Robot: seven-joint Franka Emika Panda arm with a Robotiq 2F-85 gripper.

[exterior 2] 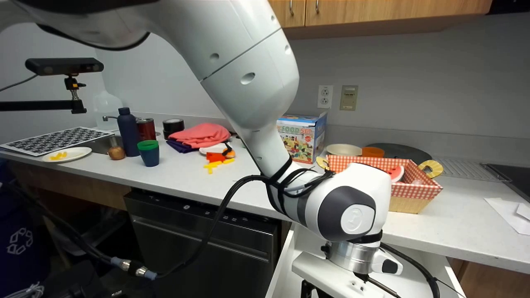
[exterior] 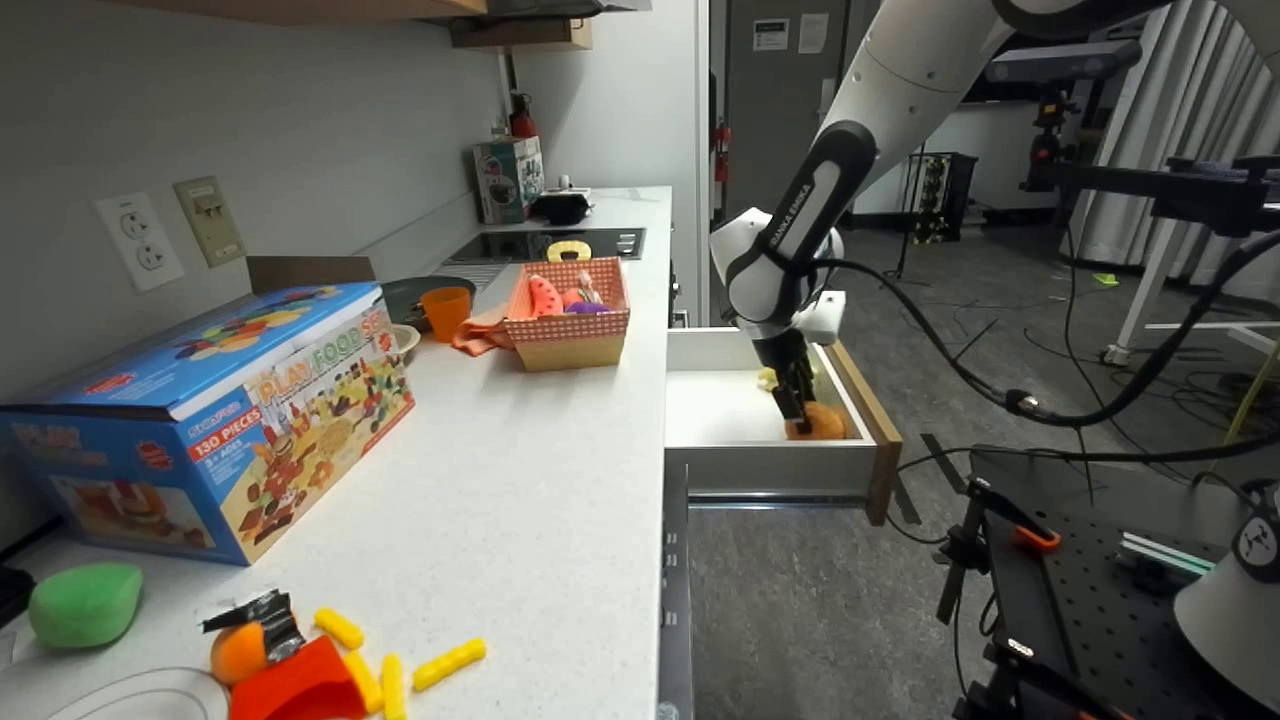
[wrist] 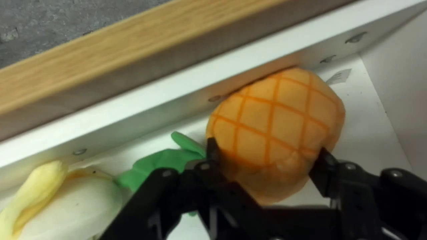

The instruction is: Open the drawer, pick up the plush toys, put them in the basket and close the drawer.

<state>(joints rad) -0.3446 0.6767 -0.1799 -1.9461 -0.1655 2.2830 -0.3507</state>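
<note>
Left of the jaws and above them, in an exterior view, the basket (exterior: 572,354) stands on the worktop (exterior: 540,480) with toy food (exterior: 546,297) in it; anything let go on top could roll off, and a low carry out of the open drawer (exterior: 780,472) would strike the worktop's edge first.

Left of the jaws in the wrist view lies the yellow toy (wrist: 75,203), outside the grip; a sideways sweep would shove it, and shutting the drawer too soon would leave it behind. Just beside the left jaw, green leaves (wrist: 160,163) run partly out of sight; trapped beneath it, they could twist the grip loose.

Between the jaws, in the drawer, sits the orange toy (wrist: 273,126), which they appear to pinch: its near end narrows and creases there. Much of its bulk bulges beyond them, so the soft stuffing may squeeze forward and slip free. Straight ahead, it seems to touch the front (wrist: 166,90); pressing that way could tug the drawer outward, and lifting may rub the fabric.

Right of the jaws, the side wall (wrist: 403,83) stands apart; a wide swing could knock it.
</note>
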